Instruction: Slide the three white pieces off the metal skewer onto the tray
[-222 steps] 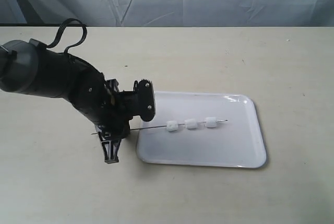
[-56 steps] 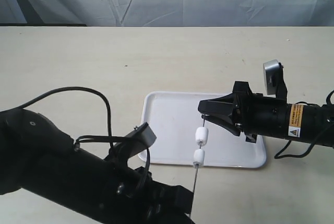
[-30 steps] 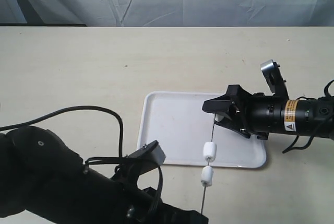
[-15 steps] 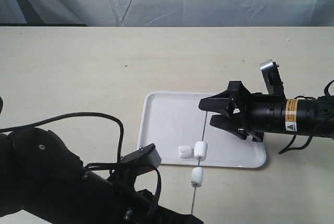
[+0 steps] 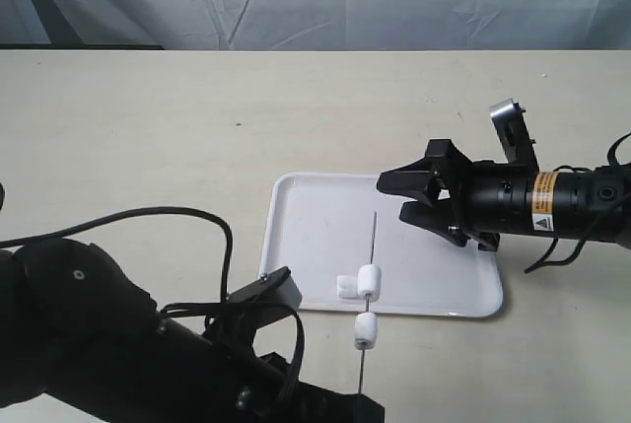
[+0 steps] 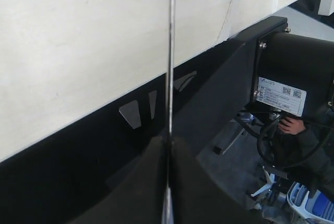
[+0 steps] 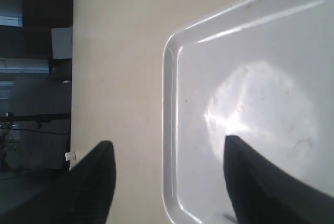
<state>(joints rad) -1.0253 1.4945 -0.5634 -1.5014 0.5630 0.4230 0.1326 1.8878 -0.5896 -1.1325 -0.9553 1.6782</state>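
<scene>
The white tray [image 5: 315, 226] lies right of centre. The metal skewer [image 5: 374, 241] stands steeply over its near edge, and my left gripper [image 6: 168, 192] is shut on its lower end. Two white pieces stay threaded: one [image 5: 369, 280] above the tray's near rim, the other [image 5: 365, 329] lower, past the rim. A third piece [image 5: 345, 287] lies loose on the tray beside the rod. My right gripper [image 5: 394, 197] hovers open over the tray's right half, right of the skewer's bare tip, holding nothing. In the right wrist view the gripper [image 7: 168, 140] is spread wide over the tray's rim [image 7: 169, 130].
My bulky black left arm [image 5: 148, 344] and its cable fill the near left of the beige table [image 5: 148, 147]. The right arm [image 5: 552, 206] lies along the tray's right side. The left wrist view shows the skewer [image 6: 170, 51] crossing the table's edge, with room clutter beyond.
Earlier the right gripper was shut round the top piece; that piece has come off and now lies on the tray. The gripper has opened and moved clear, and the skewer has shifted slightly left.
</scene>
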